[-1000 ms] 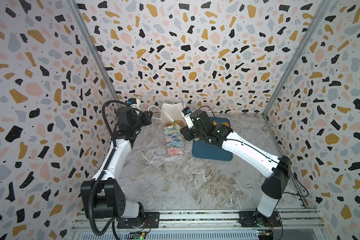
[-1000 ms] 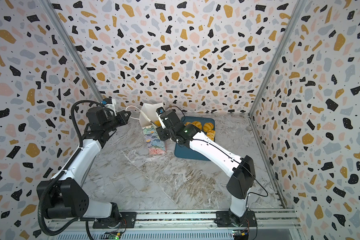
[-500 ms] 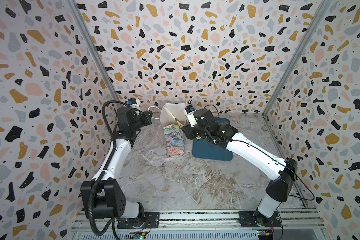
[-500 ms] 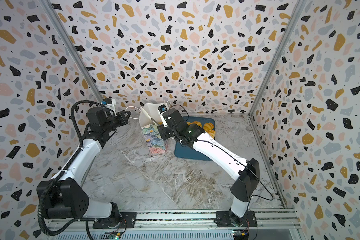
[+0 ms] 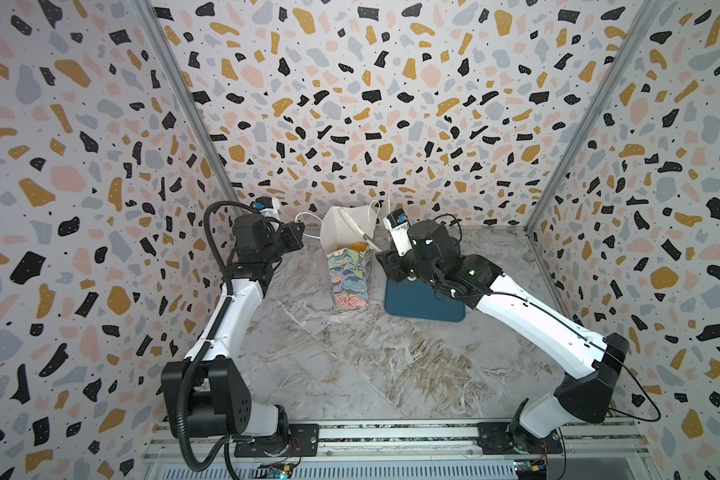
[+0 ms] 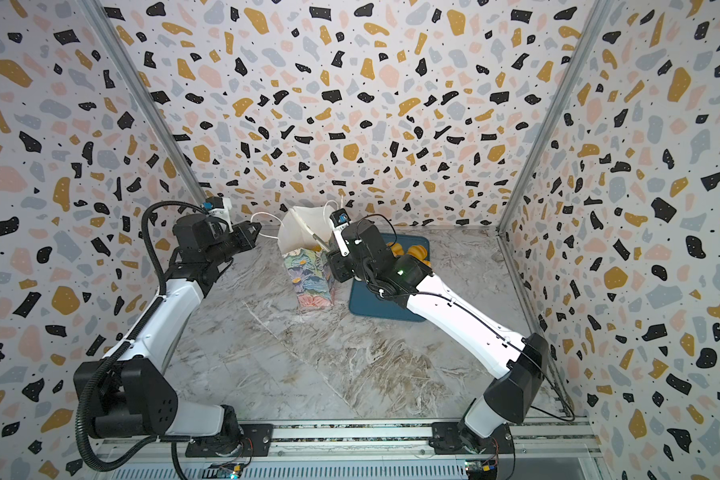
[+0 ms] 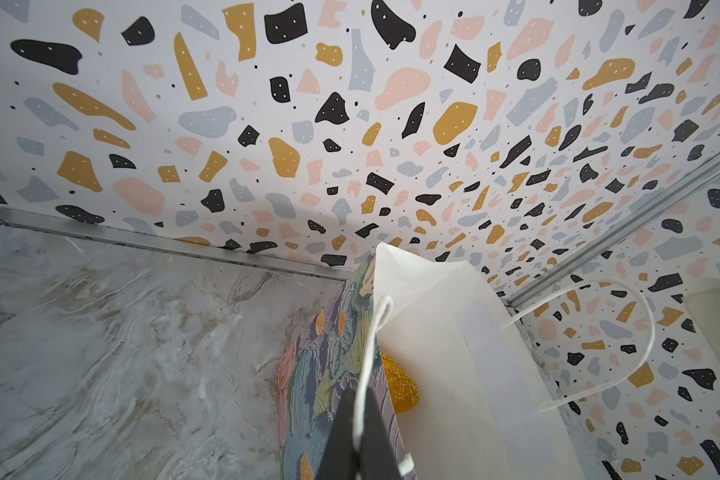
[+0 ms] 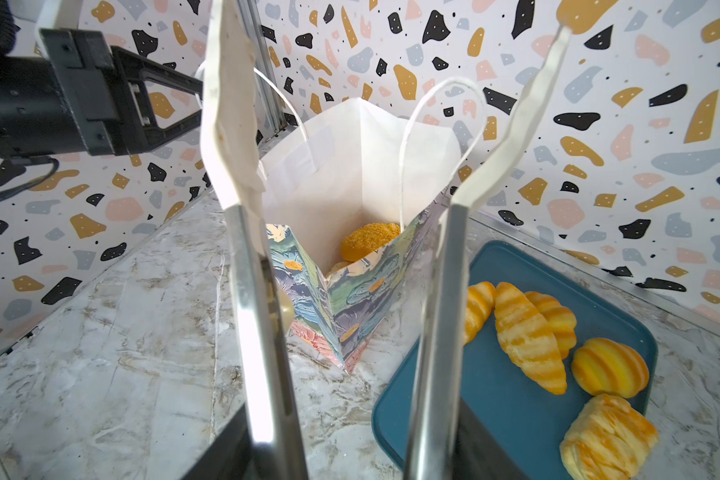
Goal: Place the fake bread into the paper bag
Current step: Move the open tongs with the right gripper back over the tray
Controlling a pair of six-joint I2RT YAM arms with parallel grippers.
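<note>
The floral paper bag (image 5: 348, 274) (image 6: 310, 278) stands upright and open on the marble table. My left gripper (image 5: 302, 237) (image 7: 360, 399) is shut on one white cord handle (image 7: 368, 353), pulling it sideways. A speckled piece of fake bread (image 8: 368, 239) (image 7: 400, 386) lies inside the bag. My right gripper (image 5: 385, 262) (image 8: 354, 449) is holding metal tongs (image 8: 258, 291). Their white tips are spread above the bag mouth with nothing between them. More fake bread lies on the blue tray (image 8: 495, 395): a striped croissant (image 8: 528, 336), a ridged roll (image 8: 609, 368) and a flaky pastry (image 8: 607, 440).
The blue tray (image 5: 425, 305) (image 6: 375, 305) lies right beside the bag, under my right arm. The bag's second cord handle (image 7: 641, 316) hangs free. Terrazzo-patterned walls close the table on three sides, and the bag stands near the back wall.
My right arm has drifted a little to the right with the tongs, away from the bag mouth. The left arm and the bag have not moved.
</note>
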